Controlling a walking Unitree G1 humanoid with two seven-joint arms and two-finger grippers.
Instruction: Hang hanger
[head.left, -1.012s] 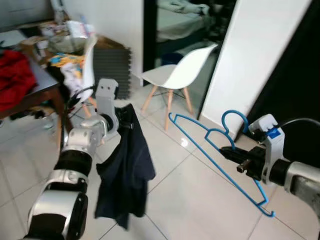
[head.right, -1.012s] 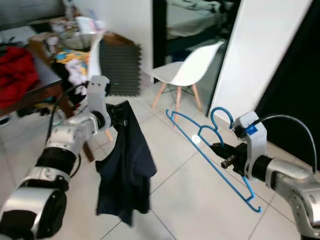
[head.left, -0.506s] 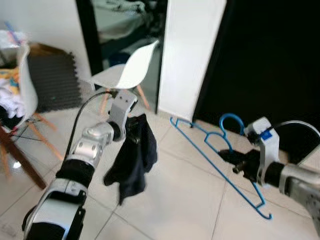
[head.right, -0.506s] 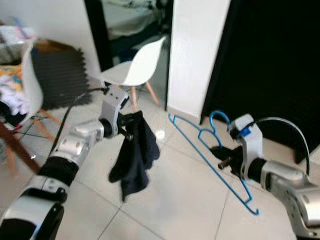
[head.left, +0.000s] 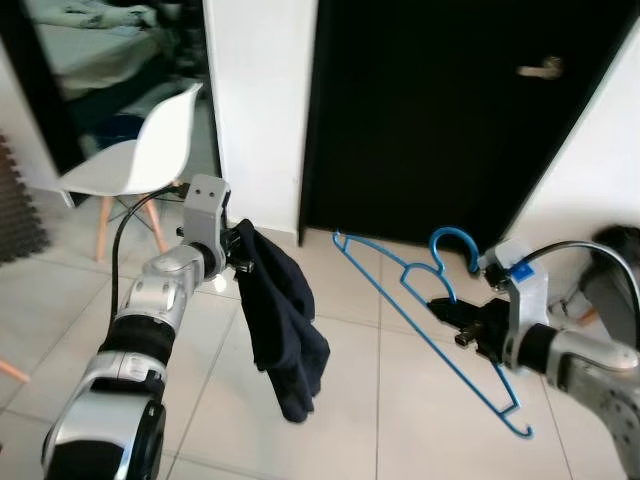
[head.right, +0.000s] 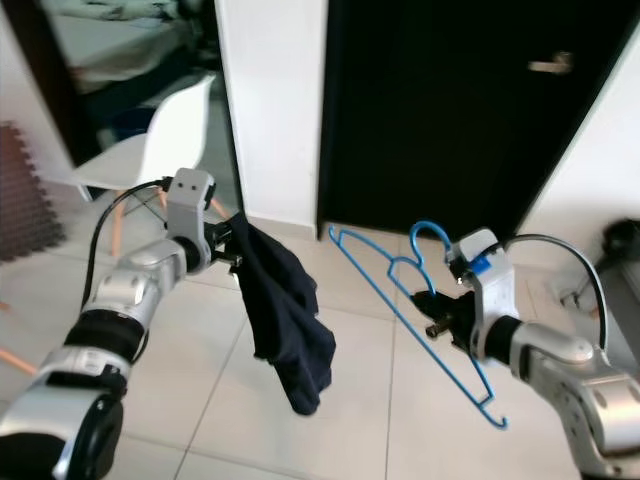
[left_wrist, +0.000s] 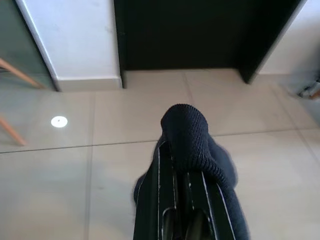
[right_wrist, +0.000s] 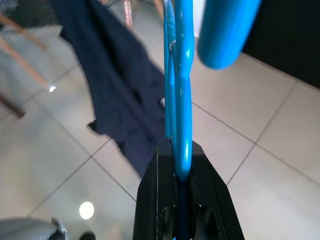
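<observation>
We hold the blue hanger (head.left: 430, 330) clamped in our right gripper (head.left: 452, 318), long axis slanting forward-left, hook up toward the black door (head.left: 440, 110); left gripper (head.left: 243, 262) grips a dark garment (head.left: 285, 335).

no legible text, no labels or brands, no numbers or signs on anything in view

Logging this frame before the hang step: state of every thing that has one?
left gripper: shut on the dark garment, held up off the floor
dark garment: hanging loose from the left gripper, not on the hanger
right gripper: shut on the blue hanger
blue hanger: bare, held tilted in the air, hook up
black door: closed
white chair: upright, unoccupied
</observation>
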